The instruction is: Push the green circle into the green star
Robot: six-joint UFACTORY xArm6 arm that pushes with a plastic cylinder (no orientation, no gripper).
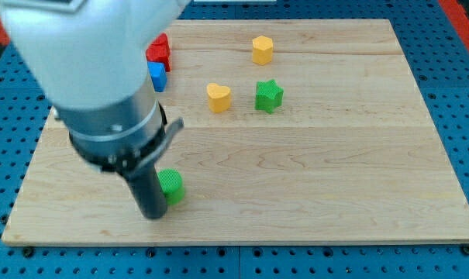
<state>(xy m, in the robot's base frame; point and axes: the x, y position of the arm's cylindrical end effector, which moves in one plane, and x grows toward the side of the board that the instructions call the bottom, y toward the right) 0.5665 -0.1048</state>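
Your wooden desk (pixel 335 178) filled most of the view. No claw on this rig, so nothing to call apart or together, just the rod. Your tip (pixel 153 215) sat touching the left side of the green circle (pixel 172 186) near the view's bottom left. That circle's round, no long axis, points nowhere. The green star (pixel 269 96) was well apart, up and right, just beside a yellow heart (pixel 218 98).

The one camera looked down steeply from the near side at the wooden board (pixel 312 194), close enough that the board nearly filled the frame. My arm (pixel 94 70) loomed large and blurred at the far left, hiding that corner. No second view existed.
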